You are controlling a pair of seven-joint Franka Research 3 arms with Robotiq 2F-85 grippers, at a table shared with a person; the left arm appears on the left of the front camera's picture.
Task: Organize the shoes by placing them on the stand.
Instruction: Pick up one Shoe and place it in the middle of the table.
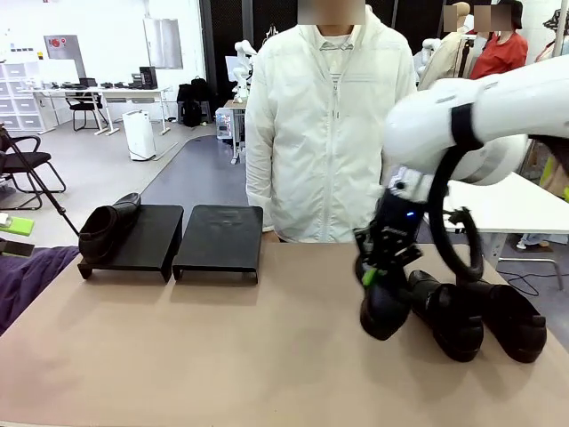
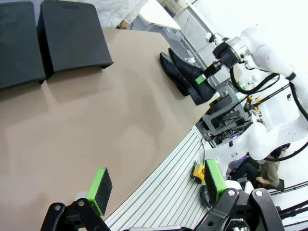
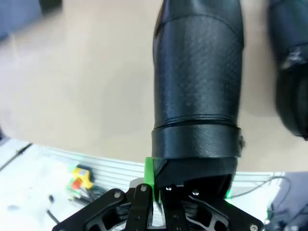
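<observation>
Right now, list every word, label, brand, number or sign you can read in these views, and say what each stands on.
No text can be read in any view.
Wall board: a red mark shows, but the lettering is too small to read.
Shoe on the stand: no brand or print visible.
Stand: plain black, no legible label.
Gripped shoe: plain leather, no label visible.

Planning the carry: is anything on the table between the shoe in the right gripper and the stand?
Nothing visible stands between the held shoe and the stand; a second shoe sits on its left platform.
</observation>
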